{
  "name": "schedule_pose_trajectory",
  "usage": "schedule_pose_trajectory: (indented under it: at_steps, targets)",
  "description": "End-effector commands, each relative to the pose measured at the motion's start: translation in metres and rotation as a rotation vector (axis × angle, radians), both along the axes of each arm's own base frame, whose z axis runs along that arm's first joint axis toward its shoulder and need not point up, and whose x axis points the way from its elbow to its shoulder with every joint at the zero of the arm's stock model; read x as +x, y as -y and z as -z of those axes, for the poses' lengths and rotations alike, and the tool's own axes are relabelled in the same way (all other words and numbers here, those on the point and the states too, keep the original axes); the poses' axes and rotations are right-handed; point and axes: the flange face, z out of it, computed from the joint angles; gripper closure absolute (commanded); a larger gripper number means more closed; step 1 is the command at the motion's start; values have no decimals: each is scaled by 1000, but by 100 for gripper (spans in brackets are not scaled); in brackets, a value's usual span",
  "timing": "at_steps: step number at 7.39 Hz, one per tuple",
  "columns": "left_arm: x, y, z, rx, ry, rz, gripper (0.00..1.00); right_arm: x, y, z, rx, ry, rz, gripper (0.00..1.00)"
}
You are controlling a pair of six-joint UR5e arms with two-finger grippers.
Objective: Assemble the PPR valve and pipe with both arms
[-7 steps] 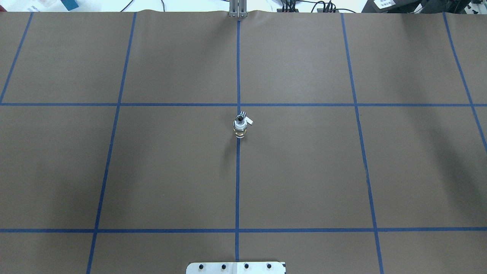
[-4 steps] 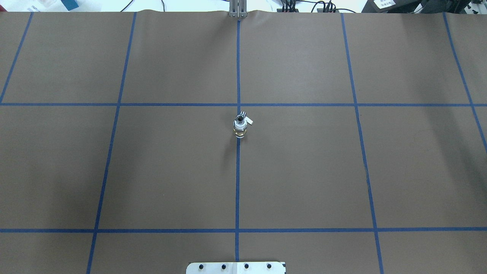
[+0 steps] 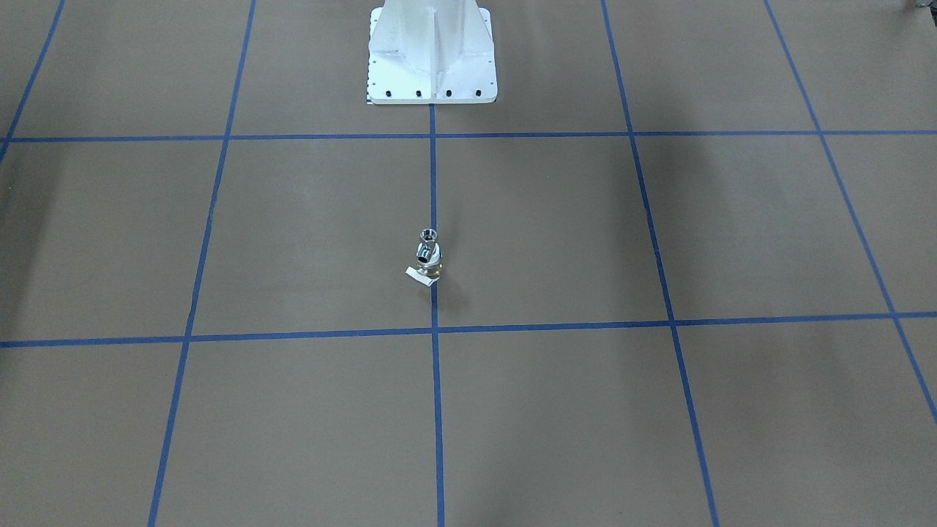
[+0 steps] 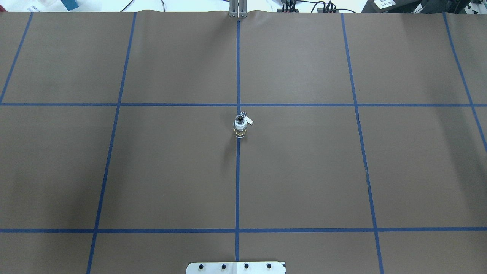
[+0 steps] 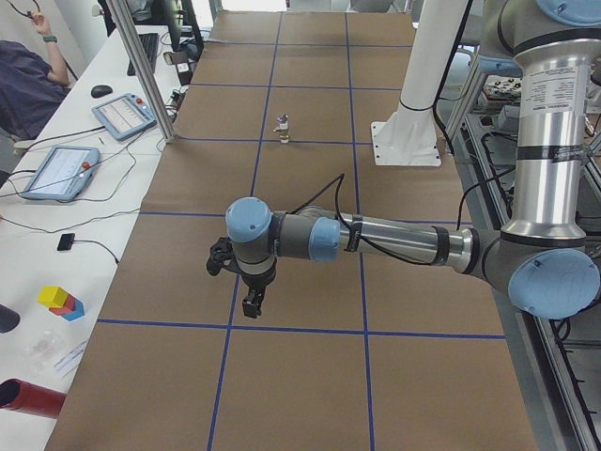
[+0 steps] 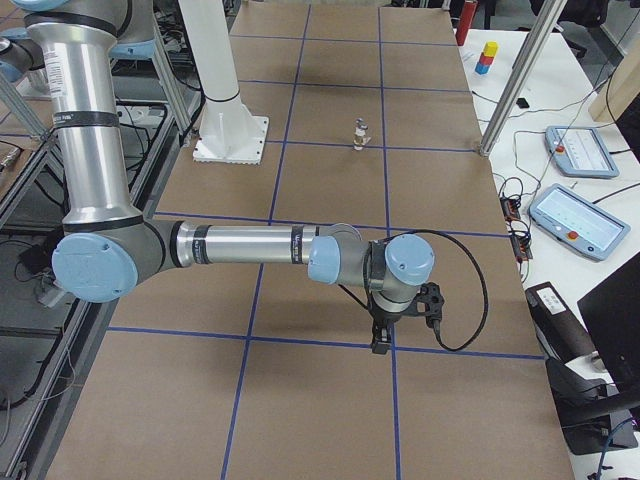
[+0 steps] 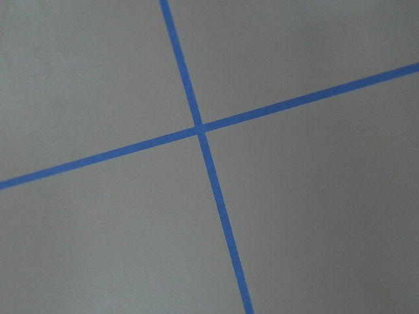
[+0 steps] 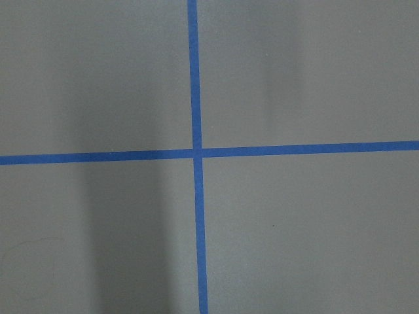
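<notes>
PPR valve (image 4: 241,117) upright on pipe (image 4: 239,131), joined, worktop (image 4: 304,171) centre. L tool (image 5: 251,308) twd left edge, R tool (image 6: 381,345) twd right edge; apart/together: can't tell for either.

Tiny parts, unreadable grippers

We see the PPR valve (image 4: 241,118) atop the pipe (image 4: 239,132), too small for us to read their joint. The left gripper (image 5: 251,305) and right gripper (image 6: 381,340) show only side-on, their grip unclear. The base plate (image 4: 236,268) is cut off by the lower edge.
</notes>
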Motion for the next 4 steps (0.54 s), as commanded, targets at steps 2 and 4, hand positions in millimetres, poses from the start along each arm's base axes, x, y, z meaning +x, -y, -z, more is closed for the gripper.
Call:
schedule_pose_trajectory:
  at_steps: [2,4]
  targets:
    - [-7,-2,-9,-27,-57,21,0,-2,-1,3,1,31,-2,0]
    - [-8,-1,-9,-25,-54,21,0,1,-2,3,-5,35,-8,0]
